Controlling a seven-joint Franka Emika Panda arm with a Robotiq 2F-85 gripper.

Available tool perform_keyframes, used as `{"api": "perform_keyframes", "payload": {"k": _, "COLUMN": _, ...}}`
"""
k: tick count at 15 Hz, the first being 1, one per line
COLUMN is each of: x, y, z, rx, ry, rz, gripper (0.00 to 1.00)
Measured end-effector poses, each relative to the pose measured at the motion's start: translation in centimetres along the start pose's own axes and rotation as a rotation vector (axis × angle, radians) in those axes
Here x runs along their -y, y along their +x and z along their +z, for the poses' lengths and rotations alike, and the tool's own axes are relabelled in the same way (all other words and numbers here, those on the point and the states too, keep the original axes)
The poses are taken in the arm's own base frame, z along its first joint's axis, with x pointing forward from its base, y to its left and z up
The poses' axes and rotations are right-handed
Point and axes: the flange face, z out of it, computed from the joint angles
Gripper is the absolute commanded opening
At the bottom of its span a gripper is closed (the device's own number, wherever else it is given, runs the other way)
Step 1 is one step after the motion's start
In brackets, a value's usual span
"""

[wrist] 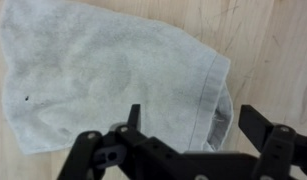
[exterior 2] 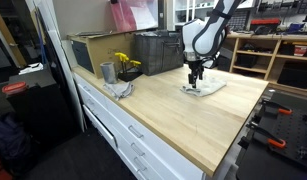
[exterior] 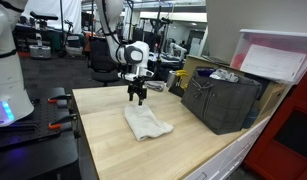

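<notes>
The gripper [exterior: 139,98] hangs over the pale wooden worktop [exterior: 103,140], pointing straight down above the far end of a white towel [exterior: 146,122]. In the wrist view its dark fingers [wrist: 133,120] come in from 6 o'clock and stand spread wide. The towel's hemmed right edge [wrist: 218,95] lies beneath the gap between them. From there the towel [wrist: 103,75] stretches toward 10 o'clock, rumpled, with a small dark speck near its 9 o'clock side. The fingertips hover above the cloth.

In both exterior views the towel lies flat on the worktop, well apart from the other things. In an exterior view a dark crate [exterior: 221,100] stands at 3 o'clock from the towel, near the worktop's edge. In an exterior view a metal cup [exterior 2: 107,72] and yellow flowers [exterior 2: 125,62] sit at 9 o'clock from the gripper [exterior 2: 196,78], well away from it.
</notes>
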Motion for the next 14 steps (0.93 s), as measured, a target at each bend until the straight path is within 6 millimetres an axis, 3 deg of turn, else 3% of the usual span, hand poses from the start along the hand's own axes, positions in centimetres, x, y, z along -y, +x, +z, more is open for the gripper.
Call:
{"api": "perform_keyframes", "payload": {"k": 7, "x": 3.4, "y": -0.1, "z": 2.7, "rx": 0.033, "ry": -0.071, "rz": 0.107, "gripper": 1.00}}
{"api": "perform_keyframes", "payload": {"k": 11, "x": 5.4, "y": 0.3, "z": 3.0, "rx": 0.025, "ry": -0.078, "rz": 0.133, "gripper": 1.00}}
{"api": "perform_keyframes", "payload": {"k": 14, "x": 5.8, "y": 0.9, "z": 3.0, "rx": -0.020, "ry": -0.098, "rz": 0.143, "gripper": 1.00}}
